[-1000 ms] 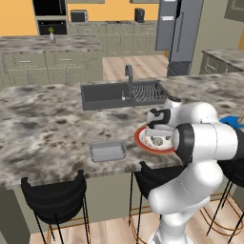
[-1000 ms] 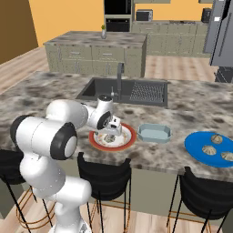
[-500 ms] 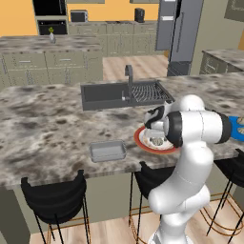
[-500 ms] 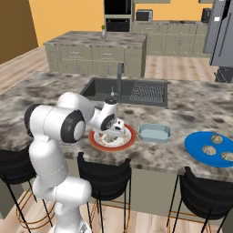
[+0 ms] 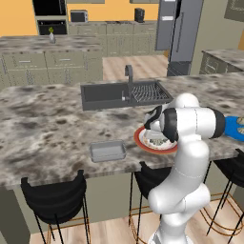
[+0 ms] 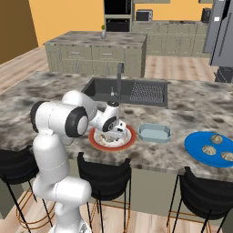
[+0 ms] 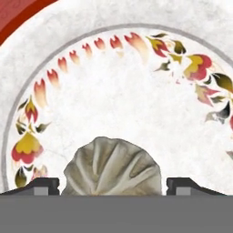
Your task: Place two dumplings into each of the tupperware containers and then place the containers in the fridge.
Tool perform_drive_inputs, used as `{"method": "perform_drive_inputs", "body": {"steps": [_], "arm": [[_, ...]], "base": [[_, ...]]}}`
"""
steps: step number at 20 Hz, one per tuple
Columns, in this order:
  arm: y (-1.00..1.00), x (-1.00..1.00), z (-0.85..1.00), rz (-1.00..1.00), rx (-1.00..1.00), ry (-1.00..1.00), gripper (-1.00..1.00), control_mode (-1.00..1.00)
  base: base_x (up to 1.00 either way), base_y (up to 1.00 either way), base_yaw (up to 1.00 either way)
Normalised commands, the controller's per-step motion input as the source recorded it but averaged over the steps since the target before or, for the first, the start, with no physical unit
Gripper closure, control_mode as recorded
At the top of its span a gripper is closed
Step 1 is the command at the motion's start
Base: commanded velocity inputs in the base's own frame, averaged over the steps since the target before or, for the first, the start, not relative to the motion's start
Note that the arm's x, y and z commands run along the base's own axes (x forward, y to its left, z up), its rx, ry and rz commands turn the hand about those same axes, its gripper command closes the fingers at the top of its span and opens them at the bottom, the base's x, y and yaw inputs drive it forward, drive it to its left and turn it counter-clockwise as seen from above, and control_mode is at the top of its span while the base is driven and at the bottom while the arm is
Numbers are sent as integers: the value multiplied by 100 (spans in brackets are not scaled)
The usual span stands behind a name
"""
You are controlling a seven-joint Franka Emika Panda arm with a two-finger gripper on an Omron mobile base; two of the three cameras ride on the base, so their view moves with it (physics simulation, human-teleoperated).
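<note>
Sitting between the two dark fingertips (image 7: 45, 184), a crinkled dumpling (image 7: 112, 167) rests on the plate (image 7: 123, 95), with a tip on either side and gaps showing, so the gripper (image 7: 112, 186) stands spread, not clamped. Along the counter (image 6: 191, 107), right of the plate, lie a tupperware container (image 6: 154, 133) and a blue disc (image 6: 207, 148) bearing more dumplings (image 6: 216, 139).

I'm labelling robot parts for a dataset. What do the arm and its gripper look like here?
The arm is glossy white, built of rounded, bulbous segments with dark grey to black bands at the joints. The gripper has a compact white body with dark patches. Its fingertips are small, dark and blocky. No loose cables or markings show.
</note>
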Motion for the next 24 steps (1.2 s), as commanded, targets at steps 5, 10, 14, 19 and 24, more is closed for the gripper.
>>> {"method": "perform_drive_inputs", "body": {"steps": [5,10,14,19,24], "arm": [[0,0,-20,0,0,0,100,-100],[0,2,0,0,0,0,100,-100],[3,-13,54,0,0,0,100,-100],[-38,-3,62,0,0,0,100,-100],[-91,8,9,-1,0,7,100,-100]], "base": [[0,0,0],[0,0,0],[0,0,0],[0,0,0],[0,0,0]]}}
